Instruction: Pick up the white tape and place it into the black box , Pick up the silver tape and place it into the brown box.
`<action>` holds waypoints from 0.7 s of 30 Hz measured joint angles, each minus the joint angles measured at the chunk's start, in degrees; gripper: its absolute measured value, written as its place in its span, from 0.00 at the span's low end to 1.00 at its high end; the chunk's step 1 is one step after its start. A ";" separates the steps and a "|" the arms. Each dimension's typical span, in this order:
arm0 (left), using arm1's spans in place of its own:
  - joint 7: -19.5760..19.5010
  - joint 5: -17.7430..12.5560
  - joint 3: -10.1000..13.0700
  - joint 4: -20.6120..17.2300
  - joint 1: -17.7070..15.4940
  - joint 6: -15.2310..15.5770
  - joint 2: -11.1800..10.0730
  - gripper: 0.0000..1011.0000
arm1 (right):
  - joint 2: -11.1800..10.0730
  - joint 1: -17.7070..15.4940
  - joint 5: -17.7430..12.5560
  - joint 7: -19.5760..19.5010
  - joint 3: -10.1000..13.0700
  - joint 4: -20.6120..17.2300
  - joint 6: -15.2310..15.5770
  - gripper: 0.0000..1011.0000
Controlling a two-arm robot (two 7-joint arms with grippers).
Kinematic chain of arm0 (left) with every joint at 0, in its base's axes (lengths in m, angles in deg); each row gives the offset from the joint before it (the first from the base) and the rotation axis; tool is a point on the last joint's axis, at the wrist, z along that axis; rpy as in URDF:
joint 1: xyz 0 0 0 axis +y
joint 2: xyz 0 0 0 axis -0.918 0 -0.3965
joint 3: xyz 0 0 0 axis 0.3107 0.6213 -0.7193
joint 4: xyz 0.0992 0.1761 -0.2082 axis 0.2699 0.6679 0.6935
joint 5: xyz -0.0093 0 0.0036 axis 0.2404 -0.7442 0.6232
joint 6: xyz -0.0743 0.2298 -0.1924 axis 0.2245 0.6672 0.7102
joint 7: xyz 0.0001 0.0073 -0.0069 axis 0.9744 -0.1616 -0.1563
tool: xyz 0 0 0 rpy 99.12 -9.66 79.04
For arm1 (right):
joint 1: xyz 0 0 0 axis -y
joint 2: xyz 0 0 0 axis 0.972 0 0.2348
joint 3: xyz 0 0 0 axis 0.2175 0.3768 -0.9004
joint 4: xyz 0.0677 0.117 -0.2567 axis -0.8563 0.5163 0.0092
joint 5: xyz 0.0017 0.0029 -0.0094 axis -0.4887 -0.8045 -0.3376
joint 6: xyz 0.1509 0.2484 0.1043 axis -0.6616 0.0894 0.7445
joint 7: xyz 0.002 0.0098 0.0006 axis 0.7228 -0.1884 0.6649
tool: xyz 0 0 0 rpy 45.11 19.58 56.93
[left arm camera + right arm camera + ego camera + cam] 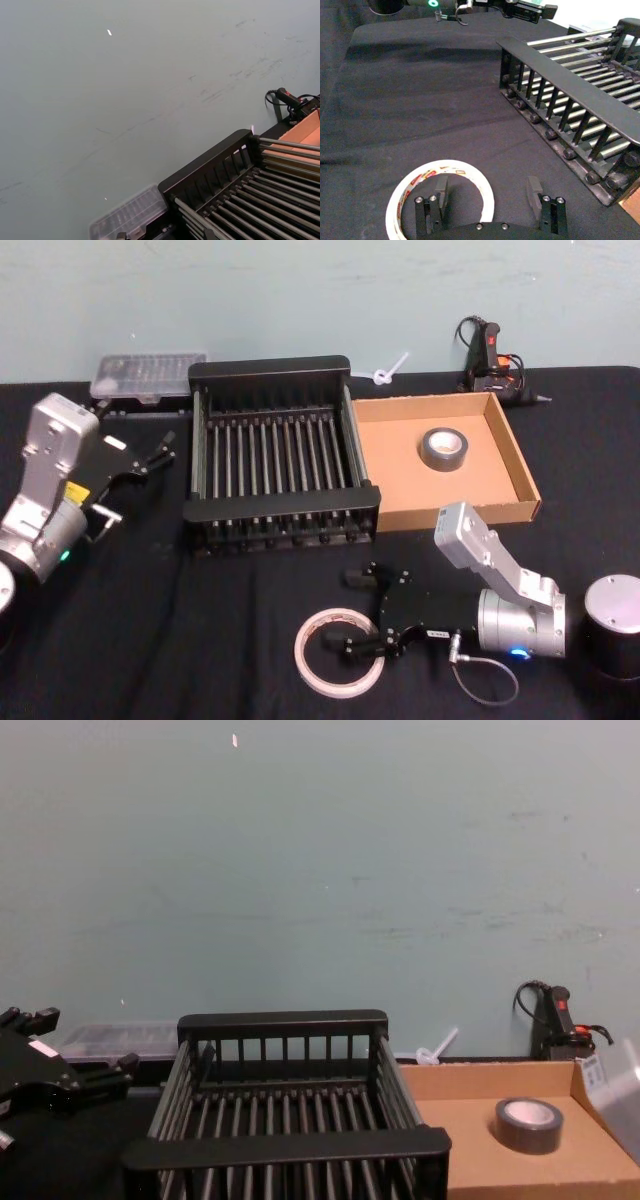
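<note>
The white tape (306, 641) lies flat on the black cloth at the table's front. My right gripper (345, 612) is low over it and open; in the right wrist view (487, 192) one finger sits inside the white tape (422, 175) and the other outside, straddling its rim. Behind it stands the black box (283, 502), also in the right wrist view (560, 80), with nothing inside. The silver tape (445, 448) lies in the brown box (400, 450), to the right of the crate. My left gripper (140, 475) is open, raised left of the crate.
A clear plastic case (148, 375) sits at the back left and a glue gun (490, 360) at the back right. A metal-topped cylinder (612, 612) stands at the front right. A cable loop (485, 680) hangs under my right wrist.
</note>
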 joint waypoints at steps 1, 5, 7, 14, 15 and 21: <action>0.00 0.00 0.00 0.00 0.00 0.00 0.00 0.99 | -0.02 0.02 0.00 0.00 -0.06 0.01 0.00 0.99; 0.00 0.00 0.00 0.00 0.00 0.00 0.00 0.99 | -0.03 0.21 0.05 -0.05 -0.33 0.23 0.00 0.99; 0.00 0.00 0.00 0.00 0.00 0.00 0.00 0.99 | 0.01 0.28 0.06 -0.06 -0.42 0.30 0.00 0.99; 0.00 0.00 0.00 0.00 0.00 0.00 0.00 0.99 | 0.05 0.42 0.20 -0.20 -0.81 0.37 0.17 0.99; 0.00 0.00 0.00 0.00 0.00 0.00 0.00 0.99 | 0.05 0.43 0.21 -0.21 -0.84 0.39 0.18 0.99; 0.00 0.00 0.00 0.00 0.00 0.00 0.00 0.99 | 0.07 0.56 0.42 -0.29 -1.07 0.60 0.26 0.99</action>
